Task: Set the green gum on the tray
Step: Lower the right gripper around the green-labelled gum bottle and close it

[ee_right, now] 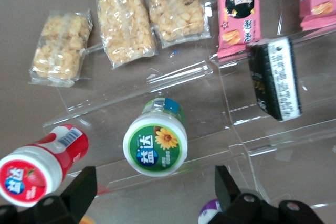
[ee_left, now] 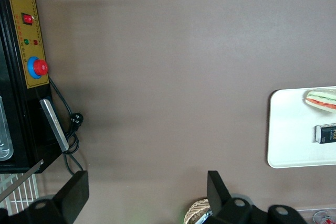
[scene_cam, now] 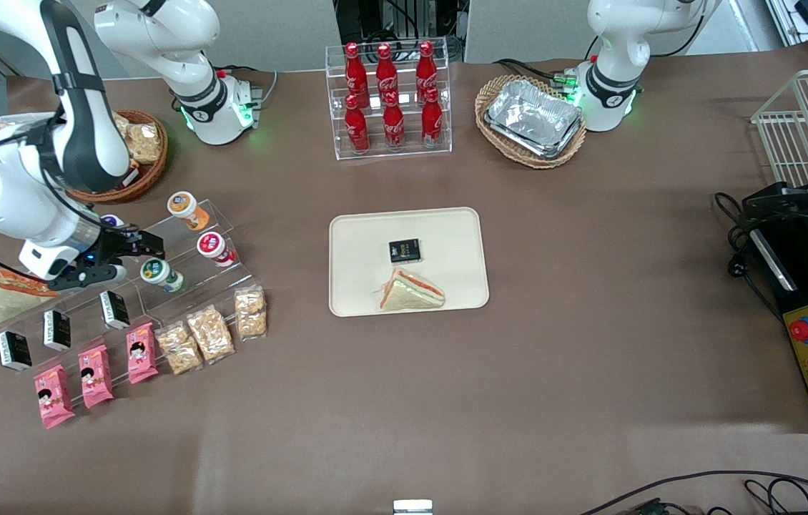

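1. Plainly, the gripper [ee_right: 152,198] has its fingers spread apart, holding nothing; one finger [ee_right: 73,192] and the other frame a gap above the clear acrylic display steps [scene_cam: 182,272].
2. Directly under that gap lies the green gum [ee_right: 156,142], untouched on a middle step, its lid with a sunflower print facing up toward the wrist camera.
3. Beside it on the steps sit a red-lidded bottle [ee_right: 37,169] and an orange-lidded bottle [scene_cam: 184,207].
4. Nearer the front camera are black packets [scene_cam: 115,309], pink snack packs [scene_cam: 96,375] and puffed-grain bars [scene_cam: 211,332].
5. Well apart, toward the table's middle, the tray [scene_cam: 354,286] carries a sandwich [scene_cam: 410,292] and a small black packet [scene_cam: 405,250].
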Controlling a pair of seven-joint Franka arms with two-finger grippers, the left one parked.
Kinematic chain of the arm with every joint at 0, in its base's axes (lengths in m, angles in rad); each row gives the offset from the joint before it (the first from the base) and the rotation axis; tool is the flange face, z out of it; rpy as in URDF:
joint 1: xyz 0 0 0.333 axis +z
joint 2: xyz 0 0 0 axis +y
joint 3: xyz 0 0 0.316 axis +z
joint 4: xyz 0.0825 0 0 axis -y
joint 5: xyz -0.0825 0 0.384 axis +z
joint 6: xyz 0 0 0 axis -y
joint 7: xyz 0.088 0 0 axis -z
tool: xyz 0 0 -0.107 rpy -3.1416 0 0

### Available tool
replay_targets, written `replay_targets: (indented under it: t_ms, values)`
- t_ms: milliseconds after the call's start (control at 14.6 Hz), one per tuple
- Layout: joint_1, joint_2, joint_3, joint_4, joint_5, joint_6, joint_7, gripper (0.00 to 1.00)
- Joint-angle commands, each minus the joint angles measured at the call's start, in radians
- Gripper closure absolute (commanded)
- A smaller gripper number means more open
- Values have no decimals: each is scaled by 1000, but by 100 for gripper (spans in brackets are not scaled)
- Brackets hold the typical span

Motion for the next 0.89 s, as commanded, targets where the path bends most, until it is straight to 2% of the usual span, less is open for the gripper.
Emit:
replay_targets:
  t_ms: [0, 820]
  values:
    - [3, 9, 9, -45, 21, 62, -14, 0]
    - [17, 37, 11, -84, 18, 161, -3, 0]
